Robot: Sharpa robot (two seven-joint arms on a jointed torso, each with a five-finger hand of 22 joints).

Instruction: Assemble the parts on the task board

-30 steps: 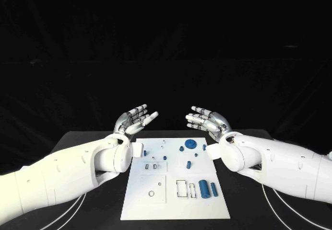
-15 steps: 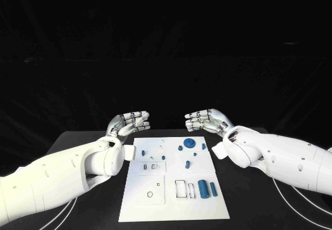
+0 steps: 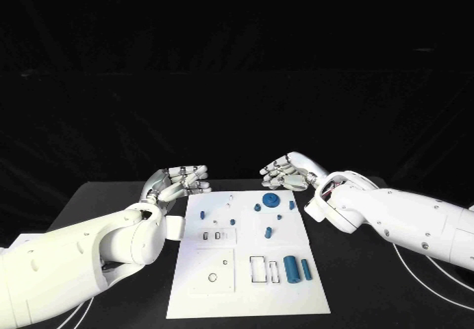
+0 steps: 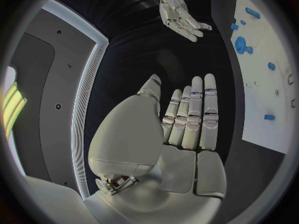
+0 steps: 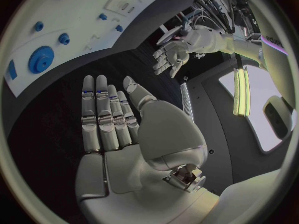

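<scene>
Since a second ago your right hand has come down and your left has moved sideways, and both now hover low over the far end of the table (image 3: 118,195), one at each far corner of the task board (image 3: 247,288). The left hand (image 3: 181,182) sits just beside the board's far left corner; your left wrist view shows its silver, segmented fingers (image 4: 201,112) laid straight and pressed side by side, holding nothing. The right hand (image 3: 286,172) hangs just beyond the far right corner; your right wrist view shows its fingers (image 5: 99,114) likewise straight and close together, thumb set slightly apart, palm bare.

The task board is a flat, matte white rectangular plate lying lengthwise down the middle of the black table. You can see its blue parts all resting on it, untouched: a round toothed gear (image 3: 270,200) near the far edge, a smaller round knob (image 3: 257,208) just beside it, a short upright peg (image 3: 266,233) near the middle, and a thick smooth cylinder (image 3: 290,269) lying on its side at the near right with a thinner bar (image 3: 306,269) just beside it. Outlined rectangular slots (image 3: 257,269) sit left of the cylinder, and a small ring-shaped hole (image 3: 212,277) marks the near left panel.
</scene>
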